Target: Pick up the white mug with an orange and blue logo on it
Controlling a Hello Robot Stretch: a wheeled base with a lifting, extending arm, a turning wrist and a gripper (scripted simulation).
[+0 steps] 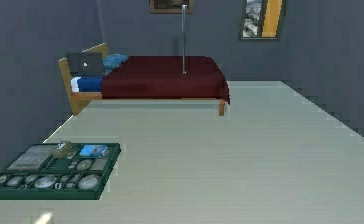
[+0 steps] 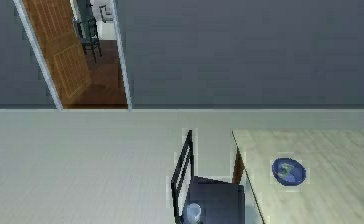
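Note:
A small pale, bluish-white rounded thing (image 2: 193, 212) rests on the seat of a dark chair (image 2: 212, 190) at the bottom of the arm side view. It is too small to tell if it is a mug, and no logo can be made out. Beside the chair stands a light wooden table (image 2: 320, 200) with a blue plate (image 2: 288, 172) on it.
A bed with a dark red cover (image 1: 165, 78), a laptop (image 1: 88, 64) and a blue pillow stands against the far wall. A green low surface (image 1: 102, 178) with several small items lies at the forward view's lower left. An open wooden door (image 2: 58, 50) leads to another room. Pale floor lies between.

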